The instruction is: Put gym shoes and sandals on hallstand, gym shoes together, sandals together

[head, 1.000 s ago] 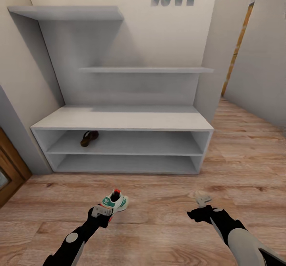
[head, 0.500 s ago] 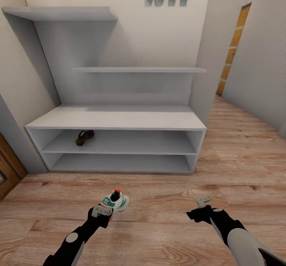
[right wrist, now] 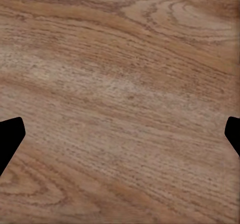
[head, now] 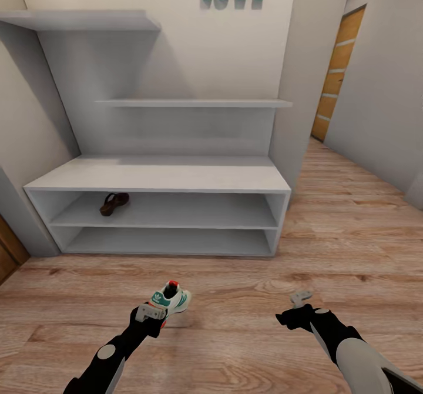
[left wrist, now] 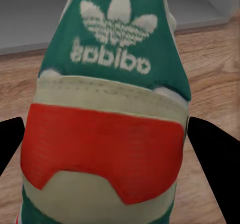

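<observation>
Between the left gripper's (left wrist: 120,149) two dark fingers sits one gym shoe (left wrist: 112,114), clamped at its heel end, its long axis running straight out past the fingertips toward the hallstand (head: 158,176). Beyond those fingertips the open shelves lie well apart across bare corridor floor (head: 235,288), with one sandal (head: 113,203) already on the upper low shelf. The right gripper (head: 302,296) hangs spread and empty over the planks. Carrying this shoe to the rack looks like the left arm's job.
</observation>
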Controlling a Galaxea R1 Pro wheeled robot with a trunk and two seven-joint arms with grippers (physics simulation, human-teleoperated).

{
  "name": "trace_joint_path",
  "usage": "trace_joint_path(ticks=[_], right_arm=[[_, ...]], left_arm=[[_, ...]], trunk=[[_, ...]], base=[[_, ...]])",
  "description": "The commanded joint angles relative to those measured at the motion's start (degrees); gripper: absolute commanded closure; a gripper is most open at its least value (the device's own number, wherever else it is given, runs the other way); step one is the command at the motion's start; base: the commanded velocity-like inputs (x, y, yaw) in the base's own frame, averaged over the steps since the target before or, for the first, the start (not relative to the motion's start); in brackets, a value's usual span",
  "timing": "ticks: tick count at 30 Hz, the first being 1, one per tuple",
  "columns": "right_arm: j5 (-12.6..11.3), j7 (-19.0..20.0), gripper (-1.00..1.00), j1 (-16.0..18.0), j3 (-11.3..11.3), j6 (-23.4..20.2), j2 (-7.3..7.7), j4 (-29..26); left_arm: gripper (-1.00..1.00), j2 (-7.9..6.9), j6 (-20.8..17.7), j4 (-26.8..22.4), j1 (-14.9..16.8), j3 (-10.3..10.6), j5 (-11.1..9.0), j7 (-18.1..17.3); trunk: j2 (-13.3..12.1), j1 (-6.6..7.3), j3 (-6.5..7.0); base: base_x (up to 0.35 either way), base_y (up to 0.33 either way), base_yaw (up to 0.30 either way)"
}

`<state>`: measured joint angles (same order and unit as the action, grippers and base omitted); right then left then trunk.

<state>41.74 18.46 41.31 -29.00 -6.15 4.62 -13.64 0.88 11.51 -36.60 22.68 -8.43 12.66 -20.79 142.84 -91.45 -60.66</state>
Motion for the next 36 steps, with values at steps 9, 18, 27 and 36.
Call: trace_joint_path(ticks=[9, 18, 27, 36], right_arm=[[-0.07, 0.00, -1.00, -0.03, 0.00, 0.06, -0.20, 0.29], [-0.08, 0.00, -1.00, -0.02, 0.00, 0.33, -0.45, 1.19], [-0.08, -0.08, -1.00, -0.05, 0.00, 0.43, -0.51, 1.45], [-0.08, -0.01, -1.00, -0.06, -0.04, 0.44, -0.64, 1.53]], left_arm=[[1.00, 0.08, 0.00, 0.23, 0.00, 0.01, -0.08, -0.09], [1.00, 1.01, 0.00, 1.19, 0.00, 0.01, -0.09, -0.13], [1.00, 1.27, 0.00, 1.36, 0.00, 0.00, -0.09, -0.13], [1.00, 1.31, 0.00, 1.39, 0.00, 0.00, -0.09, -0.13]], trunk=[[0.00, 0.00, 0.00], [0.00, 0.00, 0.00], [0.00, 0.00, 0.00], [0.00, 0.00, 0.00]], base=[[0.000, -0.022, 0.000], [0.000, -0.003, 0.000], [0.000, 0.000, 0.000], [0.000, 0.000, 0.000]])
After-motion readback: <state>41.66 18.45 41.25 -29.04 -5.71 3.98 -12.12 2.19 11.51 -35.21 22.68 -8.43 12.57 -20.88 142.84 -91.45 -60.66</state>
